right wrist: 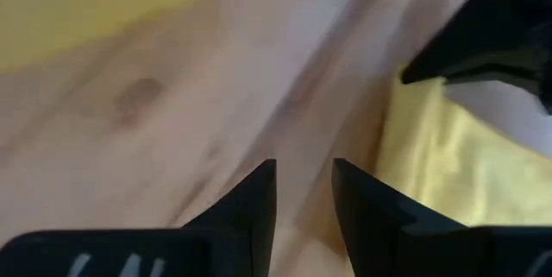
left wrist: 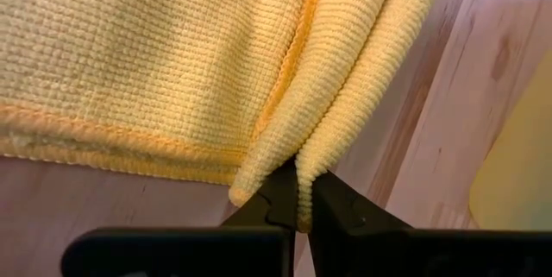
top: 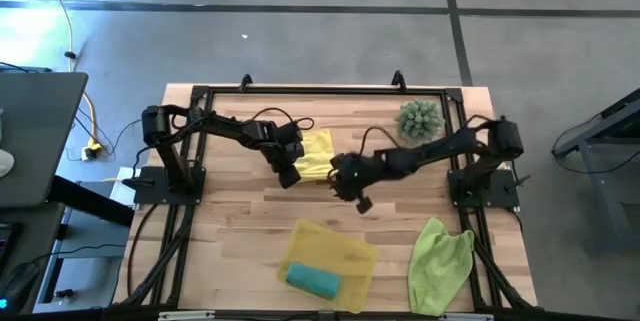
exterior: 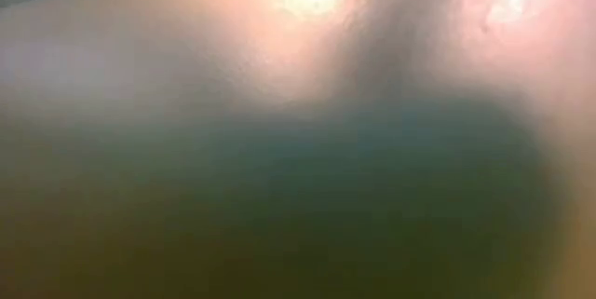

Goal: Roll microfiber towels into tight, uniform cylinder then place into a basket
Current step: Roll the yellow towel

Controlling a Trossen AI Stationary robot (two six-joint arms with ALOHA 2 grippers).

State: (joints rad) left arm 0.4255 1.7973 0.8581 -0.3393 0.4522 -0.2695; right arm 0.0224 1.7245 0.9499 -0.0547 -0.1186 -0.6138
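Observation:
The bright yellow towel (top: 316, 155) lies on the wooden table at its middle. My left gripper (top: 291, 169) is at the towel's left near corner and is shut on it; the left wrist view (left wrist: 297, 198) shows this too. My right gripper (top: 356, 194) is open and empty just right of the towel, low over bare wood (right wrist: 304, 170). The teal towel (top: 313, 279) lies rolled up in the yellow basket (top: 350, 250) at the near edge. The lime green towel (top: 440, 261) lies crumpled at the near right. The low view shows only blur. My left gripper pinches a bunched fold of the yellow towel at its hemmed edge (left wrist: 304, 166) between its two fingers. At least two layers rise into the pinch. The rest of the towel (left wrist: 147, 53) lies flat on the table beyond the fingers.
A spiky green ball-shaped plant (top: 420, 119) stands at the far right. A black frame (top: 300, 91) runs around the table. Bare wood shows between the yellow towel and the basket. My left gripper also shows in the right wrist view (right wrist: 492, 35), beside the towel (right wrist: 431, 160).

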